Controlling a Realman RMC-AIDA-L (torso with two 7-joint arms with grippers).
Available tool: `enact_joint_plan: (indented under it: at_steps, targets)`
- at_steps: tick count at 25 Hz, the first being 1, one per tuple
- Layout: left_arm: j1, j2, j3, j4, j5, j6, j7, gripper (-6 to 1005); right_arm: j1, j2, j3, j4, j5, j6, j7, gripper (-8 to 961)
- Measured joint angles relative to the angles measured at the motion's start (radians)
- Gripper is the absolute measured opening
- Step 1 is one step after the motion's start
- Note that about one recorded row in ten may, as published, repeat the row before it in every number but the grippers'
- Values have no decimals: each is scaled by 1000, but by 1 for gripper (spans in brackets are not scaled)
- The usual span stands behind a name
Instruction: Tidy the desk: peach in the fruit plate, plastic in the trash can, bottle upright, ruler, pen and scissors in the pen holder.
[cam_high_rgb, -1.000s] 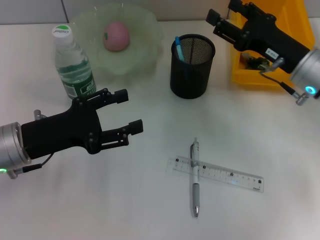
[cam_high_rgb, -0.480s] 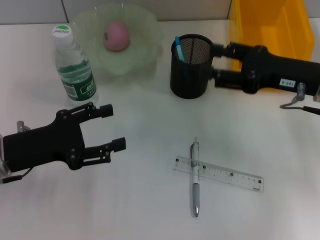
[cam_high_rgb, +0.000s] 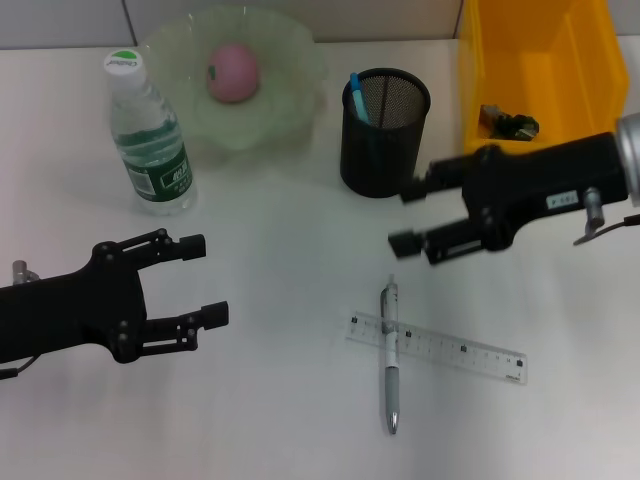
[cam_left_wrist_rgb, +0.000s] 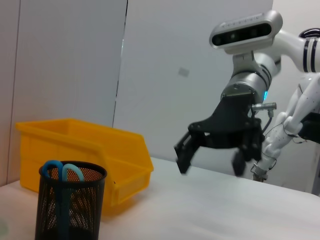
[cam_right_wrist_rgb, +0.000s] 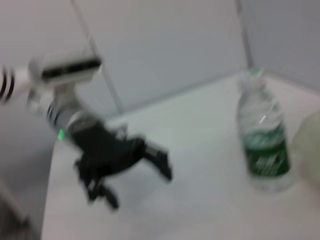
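Our left pincer (cam_high_rgb: 195, 280) hangs spread and empty over the bare surface (cam_high_rgb: 280, 400). The water bottle (cam_high_rgb: 147, 135) already stands upright, its green label unreadable. We judge the pen (cam_high_rgb: 390, 355) step is in hand: it lies across the ruler (cam_high_rgb: 440, 348), and our right pincer (cam_high_rgb: 410, 215), spread and empty, must descend onto it.

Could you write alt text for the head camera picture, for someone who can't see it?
Two black grippers, left and right, hover open over a white desk where a pen lies across a ruler.
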Motion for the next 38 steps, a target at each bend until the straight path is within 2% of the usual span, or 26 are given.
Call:
enact_joint_plan:
  at_steps: [6,10,14,16,19,31,38]
  targets:
    - [1,2,0,1,24,-4,12,829,85,4,-189,-42,-151,9,82,762]
    - [-3,3,0,2,48,-5,12,829,116,5,-257,-45,-179,31,112,761]
    - [-6,1,-1,8,57,-11,12,829,162,8,-384,-43,-228,95,163,761]
    - [-6,-2,-5,11,57,-15,12,829,168,9,-407,-41,-233,105,170,761]
    - [-6,-5,-8,11,57,-19,12,829,185,11,-498,-37,-239,144,195,761]
    - [-7,-11,-9,11,51,-29,12,829,187,17,-647,-37,-234,226,216,760]
    - [-7,-16,-9,11,55,-40,12,829,187,18,-699,-36,-232,263,224,759]
